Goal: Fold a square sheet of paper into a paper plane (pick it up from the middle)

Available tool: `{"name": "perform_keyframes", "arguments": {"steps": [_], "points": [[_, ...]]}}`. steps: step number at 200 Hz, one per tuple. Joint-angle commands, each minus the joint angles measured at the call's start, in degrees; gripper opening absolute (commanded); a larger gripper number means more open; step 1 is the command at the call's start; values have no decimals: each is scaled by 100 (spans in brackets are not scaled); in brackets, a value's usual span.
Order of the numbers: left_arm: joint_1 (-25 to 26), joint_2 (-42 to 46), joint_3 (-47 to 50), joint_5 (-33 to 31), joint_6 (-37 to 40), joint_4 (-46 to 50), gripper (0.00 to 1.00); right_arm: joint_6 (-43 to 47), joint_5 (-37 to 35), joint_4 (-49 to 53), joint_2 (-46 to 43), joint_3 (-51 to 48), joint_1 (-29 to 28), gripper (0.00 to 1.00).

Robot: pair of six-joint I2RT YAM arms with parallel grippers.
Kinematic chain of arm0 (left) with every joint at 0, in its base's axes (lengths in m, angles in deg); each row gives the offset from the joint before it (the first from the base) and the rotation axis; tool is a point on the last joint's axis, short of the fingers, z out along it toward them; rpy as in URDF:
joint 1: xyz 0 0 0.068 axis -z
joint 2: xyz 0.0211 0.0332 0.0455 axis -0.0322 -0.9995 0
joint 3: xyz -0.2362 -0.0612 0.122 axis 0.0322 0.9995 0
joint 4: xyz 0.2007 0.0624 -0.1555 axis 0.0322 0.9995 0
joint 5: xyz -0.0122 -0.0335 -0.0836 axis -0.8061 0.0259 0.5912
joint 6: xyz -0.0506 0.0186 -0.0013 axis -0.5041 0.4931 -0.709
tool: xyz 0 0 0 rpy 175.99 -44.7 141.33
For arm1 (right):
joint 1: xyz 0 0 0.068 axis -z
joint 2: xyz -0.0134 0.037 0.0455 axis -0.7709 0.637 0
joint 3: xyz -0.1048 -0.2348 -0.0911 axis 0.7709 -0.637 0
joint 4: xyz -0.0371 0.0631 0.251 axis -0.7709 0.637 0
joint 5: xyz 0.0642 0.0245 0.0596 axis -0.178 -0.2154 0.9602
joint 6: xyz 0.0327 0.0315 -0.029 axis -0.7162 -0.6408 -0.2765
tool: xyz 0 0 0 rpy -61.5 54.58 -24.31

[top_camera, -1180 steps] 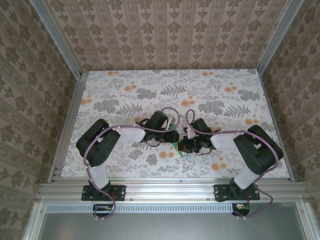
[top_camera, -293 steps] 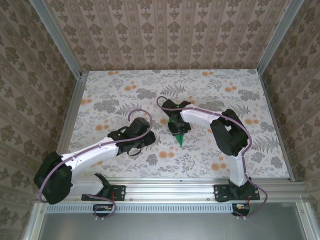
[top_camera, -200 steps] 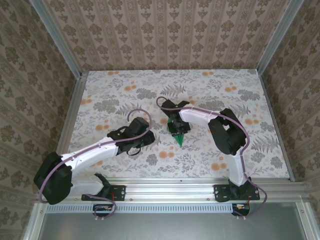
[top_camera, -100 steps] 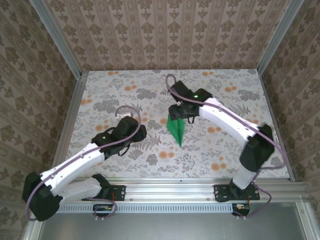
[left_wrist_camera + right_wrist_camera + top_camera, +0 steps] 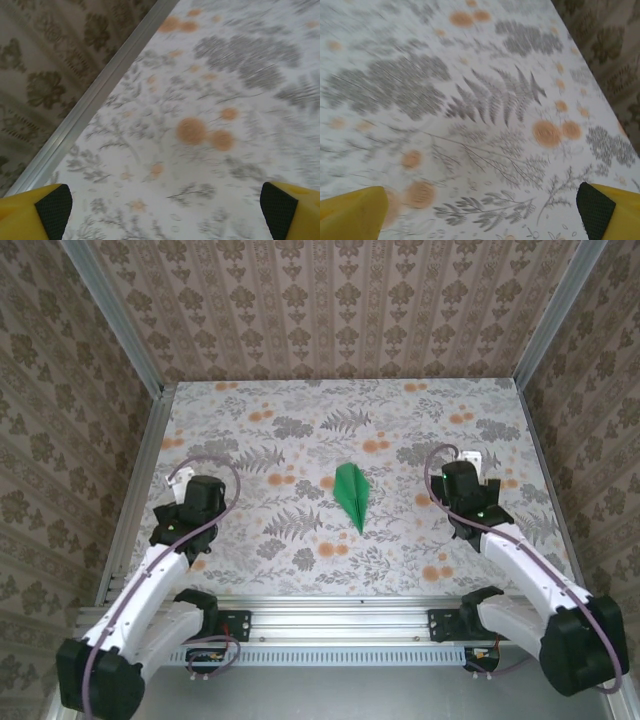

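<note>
The square sheet of paper point(image 5: 352, 494) is folded into a narrow bright-green dart. It lies flat in the middle of the floral tabletop with its tip toward the near edge, and nothing touches it. My left gripper point(image 5: 188, 505) is far to its left near the side rail; my right gripper point(image 5: 462, 488) is well to its right. In the left wrist view the left gripper point(image 5: 165, 210) is open, its yellow fingers point(image 5: 47, 207) wide apart over bare tabletop. The right gripper point(image 5: 477, 210) is open too, with its fingers point(image 5: 602, 210) at the frame's corners.
An aluminium rail point(image 5: 100, 95) runs along the table's left edge below the wallpapered wall point(image 5: 40, 55). Another wall point(image 5: 610, 45) stands past the table's right edge. Rails point(image 5: 340, 615) border the near edge by the arm bases.
The right gripper let go of the green paper, which now lies alone in the middle. Both arms pulled back to their own sides, and both grippers opened wide.
</note>
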Motion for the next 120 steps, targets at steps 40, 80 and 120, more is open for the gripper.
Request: {"name": "perform_keyframes", "arguments": {"steps": [40, 80, 120], "points": [[-1062, -514, 640, 837, 1522, -2548, 100, 789, 1149, -3566, 1668, -420, 552, 100], [-1211, -1553, 1060, 1573, 2075, -4606, 100, 822, 2124, -5277, 2499, -544, 866, 100], [-1215, -2491, 892, 2101, 2571, -5806, 100, 721, 2669, -6636, 2915, -1109, 1117, 100]]}}
